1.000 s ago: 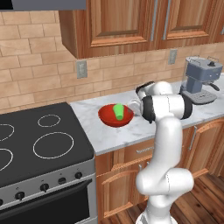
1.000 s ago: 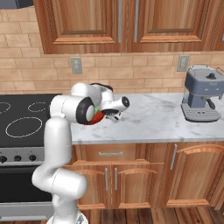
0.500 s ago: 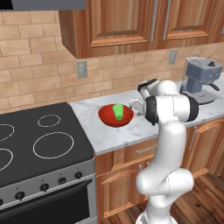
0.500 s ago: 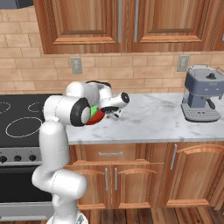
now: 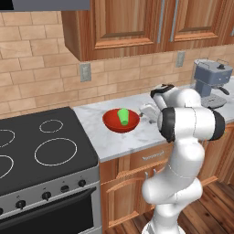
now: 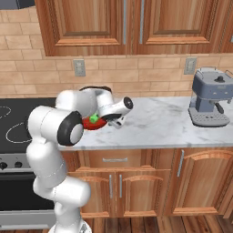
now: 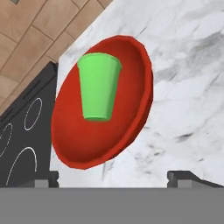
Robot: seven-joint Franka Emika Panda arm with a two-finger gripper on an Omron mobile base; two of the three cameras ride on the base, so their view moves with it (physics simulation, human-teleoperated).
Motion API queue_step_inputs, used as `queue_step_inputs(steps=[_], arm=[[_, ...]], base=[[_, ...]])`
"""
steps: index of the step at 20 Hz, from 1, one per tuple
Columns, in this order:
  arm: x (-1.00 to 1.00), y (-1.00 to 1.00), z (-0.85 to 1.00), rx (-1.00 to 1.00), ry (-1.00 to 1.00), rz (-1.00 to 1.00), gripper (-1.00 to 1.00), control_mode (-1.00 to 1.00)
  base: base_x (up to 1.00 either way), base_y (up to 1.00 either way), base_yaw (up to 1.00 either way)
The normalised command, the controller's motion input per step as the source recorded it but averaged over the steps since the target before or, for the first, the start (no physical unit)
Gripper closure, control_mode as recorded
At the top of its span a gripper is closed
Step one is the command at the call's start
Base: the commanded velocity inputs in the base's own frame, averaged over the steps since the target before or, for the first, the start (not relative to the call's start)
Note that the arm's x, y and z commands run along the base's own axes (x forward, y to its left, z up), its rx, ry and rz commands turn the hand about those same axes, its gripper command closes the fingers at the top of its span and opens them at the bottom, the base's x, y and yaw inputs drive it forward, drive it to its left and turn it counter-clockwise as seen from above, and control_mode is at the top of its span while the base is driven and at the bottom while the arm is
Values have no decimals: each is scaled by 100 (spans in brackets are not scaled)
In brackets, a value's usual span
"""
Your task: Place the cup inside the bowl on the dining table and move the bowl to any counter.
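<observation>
Counter point(image 5: 137, 137) runs across the middle of both base views, marble top over wooden cabinets, brick wall behind; black stove point(image 5: 41, 151) abuts it at the left of the frame, grey coffee machine point(image 6: 209, 98) at the far right. Arm rises lower right in the left base view, lower left in the right base view.

Bowl point(image 7: 105, 109) sits on the marble close to the stove-side end of the counter, centre-left in the hand view, glossy red, wide and shallow, level on its base as far as I can judge. Cup point(image 7: 98, 85) lies inside it, on its side, bright green, plain tapered tumbler, no handle, far narrower than the bowl.

Gripper point(image 7: 113, 177) is just beside the bowl on the side away from the stove. Finger tips point(image 7: 186, 177) show at the bottom corners of the hand view, spread wide, nothing between them: released.

Judgement: both parts of the task look complete.

Risks from here:
- Any sweep of the fingers toward the rim would nudge the bowl toward the stove edge or roll the light cup.
- Bowl is near the counter's end, so little margin if pushed that way.
- A straight lift away from the rim looks safest.
</observation>
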Motion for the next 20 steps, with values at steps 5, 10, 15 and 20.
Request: queue_step_inputs(steps=[5, 10, 15, 20], arm=[[-71, 0, 25, 0, -3, 0, -100, -100], [-68, 0, 30, 0, -5, 0, -100, -100], [-57, 0, 25, -1, -2, 0, -100, -100], [-61, 0, 23, 0, -1, 0, -100, -100]], base=[[0, 0, 0], [0, 0, 0], [0, 0, 0], [0, 0, 0]])
